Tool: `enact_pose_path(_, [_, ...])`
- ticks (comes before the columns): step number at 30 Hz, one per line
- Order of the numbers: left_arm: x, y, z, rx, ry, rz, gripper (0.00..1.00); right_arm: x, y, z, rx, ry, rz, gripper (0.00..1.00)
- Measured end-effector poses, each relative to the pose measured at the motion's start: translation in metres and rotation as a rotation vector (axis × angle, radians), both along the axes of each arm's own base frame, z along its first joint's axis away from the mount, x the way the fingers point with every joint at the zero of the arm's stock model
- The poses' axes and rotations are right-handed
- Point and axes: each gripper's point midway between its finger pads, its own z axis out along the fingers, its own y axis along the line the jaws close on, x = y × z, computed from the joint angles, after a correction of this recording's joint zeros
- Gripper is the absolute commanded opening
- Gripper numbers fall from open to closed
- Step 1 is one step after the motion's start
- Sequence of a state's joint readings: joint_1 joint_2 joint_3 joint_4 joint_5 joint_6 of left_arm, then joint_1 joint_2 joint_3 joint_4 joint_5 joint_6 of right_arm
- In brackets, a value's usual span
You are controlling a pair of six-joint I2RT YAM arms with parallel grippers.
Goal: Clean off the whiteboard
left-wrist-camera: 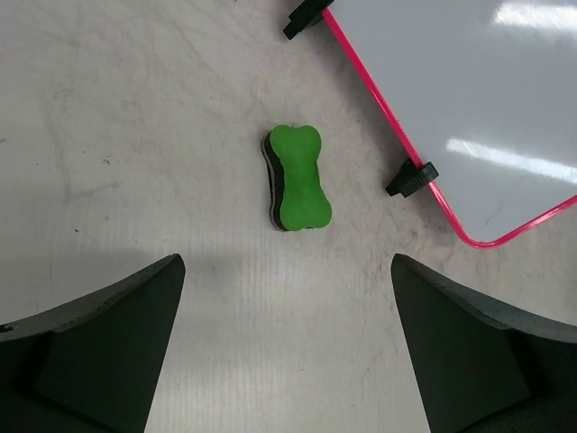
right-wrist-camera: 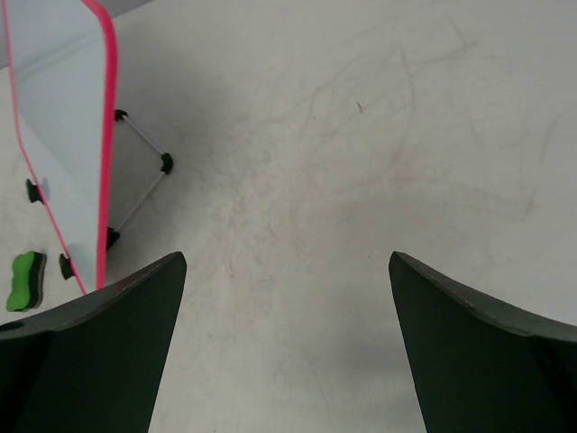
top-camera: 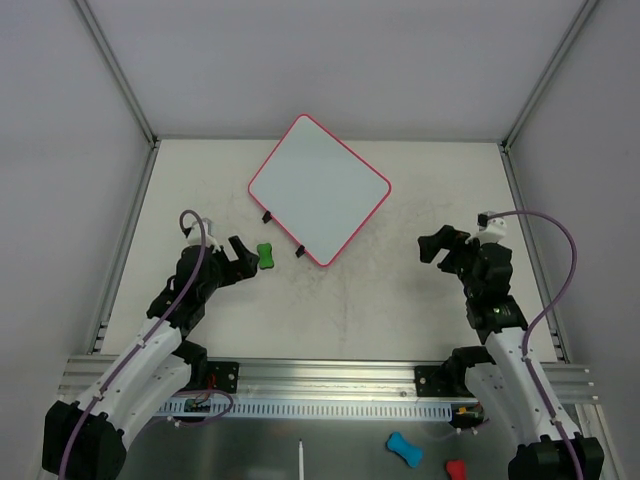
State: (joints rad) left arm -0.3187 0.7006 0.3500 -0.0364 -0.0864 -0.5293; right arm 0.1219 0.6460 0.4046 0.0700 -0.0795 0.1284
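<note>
The whiteboard [top-camera: 318, 188] lies turned like a diamond at the table's far middle, white with a pink-red frame and two small black feet on its near-left edge; its face shows no marks. It also shows in the left wrist view [left-wrist-camera: 469, 99] and the right wrist view [right-wrist-camera: 54, 126]. A green bone-shaped eraser [top-camera: 266, 256] lies on the table just left of the board's near corner, and it also shows in the left wrist view [left-wrist-camera: 297, 177] and the right wrist view [right-wrist-camera: 24, 281]. My left gripper [top-camera: 243, 257] is open and empty, just left of the eraser. My right gripper [top-camera: 440, 246] is open and empty, right of the board.
A blue bone-shaped eraser [top-camera: 404, 448] and a red one [top-camera: 455, 469] lie below the front rail, near the right arm's base. A thin white stick [top-camera: 300, 458] lies there too. Walls close the table [top-camera: 400, 300] at back and sides.
</note>
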Motion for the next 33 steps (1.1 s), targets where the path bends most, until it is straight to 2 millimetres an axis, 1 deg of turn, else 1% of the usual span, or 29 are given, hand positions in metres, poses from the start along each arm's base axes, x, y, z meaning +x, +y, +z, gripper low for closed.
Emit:
enact_pose_path(5, [-0.001, 0.0, 0.002, -0.002, -0.016, -0.003, 0.99, -0.012, -0.018, -0.024, -0.059, 0.102, -0.081, 0.99])
enact_pose_path(8, [-0.002, 0.0, 0.002, -0.001, -0.019, -0.008, 0.99, -0.016, -0.028, -0.032, -0.087, 0.158, -0.131, 0.99])
enact_pose_path(10, [-0.002, 0.0, 0.002, 0.0, -0.02, -0.01, 0.99, -0.017, -0.035, -0.032, -0.105, 0.192, -0.168, 0.99])
enact_pose_path(12, [-0.002, 0.0, 0.001, 0.003, -0.019, -0.012, 0.99, -0.017, -0.043, -0.028, -0.123, 0.213, -0.209, 0.99])
enact_pose_path(16, [-0.003, -0.002, 0.001, -0.001, -0.015, -0.025, 0.99, -0.019, -0.052, -0.025, -0.142, 0.217, -0.257, 0.99])
enact_pose_path(23, [-0.001, -0.005, 0.003, -0.009, -0.025, -0.037, 0.99, -0.023, -0.049, -0.027, -0.117, 0.194, -0.247, 0.99])
enact_pose_path(26, [-0.002, -0.008, -0.001, -0.011, -0.009, -0.049, 0.99, -0.023, -0.048, -0.025, -0.117, 0.182, -0.24, 0.99])
enact_pose_path(29, [-0.002, -0.009, 0.0, -0.017, -0.01, -0.059, 0.99, -0.023, -0.049, -0.024, -0.122, 0.172, -0.239, 0.99])
enact_pose_path(33, [-0.001, -0.01, 0.0, -0.02, -0.017, -0.061, 0.99, -0.023, -0.049, -0.031, -0.121, 0.178, -0.239, 0.99])
